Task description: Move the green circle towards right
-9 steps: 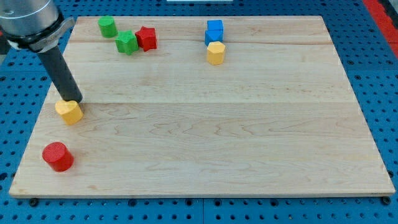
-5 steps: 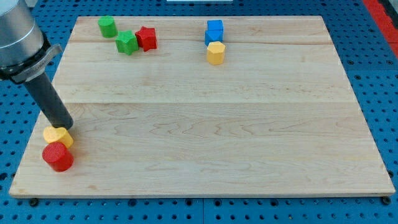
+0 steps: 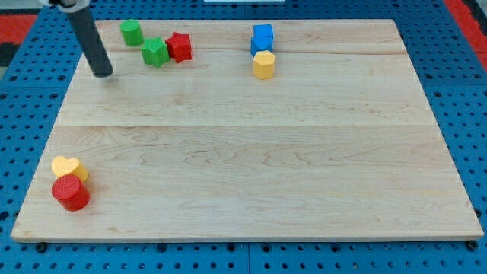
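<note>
The green circle (image 3: 132,32) sits near the board's top left corner. A second green block (image 3: 155,52), star-like, lies just to its lower right, touching a red star (image 3: 179,46). My tip (image 3: 104,74) rests on the board to the lower left of the green circle, apart from it by a short gap. The dark rod slants up to the view's top left.
A blue cube (image 3: 262,36) and a yellow hexagon (image 3: 264,65) stand together at top centre. A yellow heart (image 3: 68,167) touches a red cylinder (image 3: 71,192) at the bottom left. The wooden board (image 3: 251,152) lies on a blue pegboard.
My tip has left the yellow heart at the bottom left and moved up the board to near the green circle. The yellow heart was pushed down against the red cylinder and stays there.
</note>
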### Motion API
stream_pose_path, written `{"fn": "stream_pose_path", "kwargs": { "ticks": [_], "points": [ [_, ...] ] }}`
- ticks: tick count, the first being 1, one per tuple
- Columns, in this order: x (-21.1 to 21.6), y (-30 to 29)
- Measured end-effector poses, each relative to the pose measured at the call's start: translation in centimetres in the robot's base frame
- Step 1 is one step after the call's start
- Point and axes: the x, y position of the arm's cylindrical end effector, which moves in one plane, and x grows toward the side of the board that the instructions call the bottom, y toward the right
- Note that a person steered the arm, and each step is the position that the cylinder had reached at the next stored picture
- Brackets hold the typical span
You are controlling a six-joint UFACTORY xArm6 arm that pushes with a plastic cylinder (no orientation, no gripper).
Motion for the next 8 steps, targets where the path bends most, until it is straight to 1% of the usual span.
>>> {"fn": "stream_pose_path", "kwargs": {
  "ticks": [1,2,4,5,6,7,8],
  "points": [
    [-3.8,0.0],
    [-6.5,0.0],
    [-10.2,0.0],
    [-10.8,0.0],
    [-10.3,0.5],
    [-9.3,2.1],
    [-9.3,5.2]
  ]
}}
